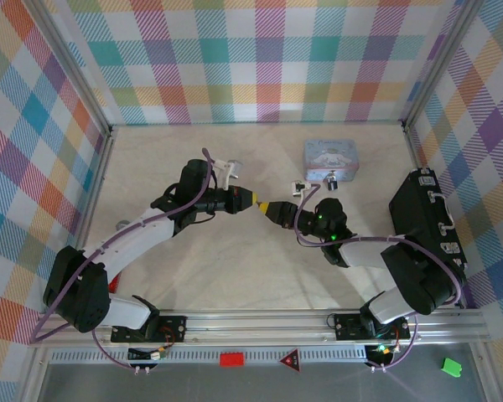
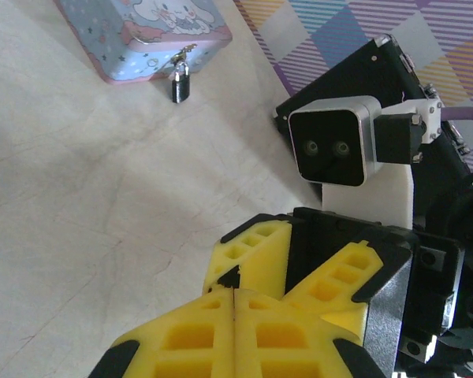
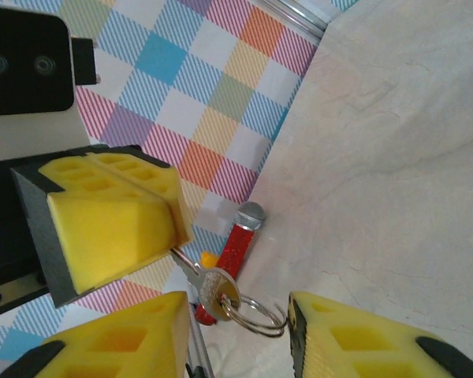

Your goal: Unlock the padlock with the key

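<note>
Key transfer appears in hand: left gripper (image 2: 233, 299), pressed together, pinches the key (image 3: 213, 285) well clear of the tin (image 2: 102, 31), whose latch carries the padlock (image 2: 180, 81); right gripper (image 3: 236, 339), spread astride the key, must next clamp its head.

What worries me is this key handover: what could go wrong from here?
1. The left gripper pinches just the blade of the key, whose ring hangs inside the right gripper, jaws open; closing might catch the ring alone, leaving the key dangling.
2. The padlock hangs loose from the blue tin with nothing steadying it, so it may swing away from the key.
</note>
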Robot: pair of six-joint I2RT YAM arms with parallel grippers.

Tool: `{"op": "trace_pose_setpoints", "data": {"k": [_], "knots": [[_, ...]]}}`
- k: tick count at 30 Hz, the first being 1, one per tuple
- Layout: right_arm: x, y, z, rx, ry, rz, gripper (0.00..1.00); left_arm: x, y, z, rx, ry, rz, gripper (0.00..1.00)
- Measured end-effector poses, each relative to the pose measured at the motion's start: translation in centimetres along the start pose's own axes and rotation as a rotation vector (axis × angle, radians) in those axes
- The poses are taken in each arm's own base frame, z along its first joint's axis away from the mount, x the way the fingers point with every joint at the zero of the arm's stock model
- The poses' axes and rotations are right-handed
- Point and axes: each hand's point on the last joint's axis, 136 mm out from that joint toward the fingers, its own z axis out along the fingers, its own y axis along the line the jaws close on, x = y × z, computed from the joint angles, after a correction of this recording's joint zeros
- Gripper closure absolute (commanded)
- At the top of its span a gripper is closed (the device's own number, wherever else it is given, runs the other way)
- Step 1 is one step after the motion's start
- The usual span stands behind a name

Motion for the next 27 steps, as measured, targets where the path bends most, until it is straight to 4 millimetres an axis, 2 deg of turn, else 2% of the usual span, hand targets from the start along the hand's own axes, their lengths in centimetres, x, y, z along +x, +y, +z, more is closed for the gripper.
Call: {"op": "trace_pose_setpoints", "data": {"k": [27], "knots": [[0.8, 1.4, -0.3, -0.073, 0.07, 0.001, 0.92, 0.3, -0.8, 0.2, 0.057, 0.022, 0.002, 1.0]]}}
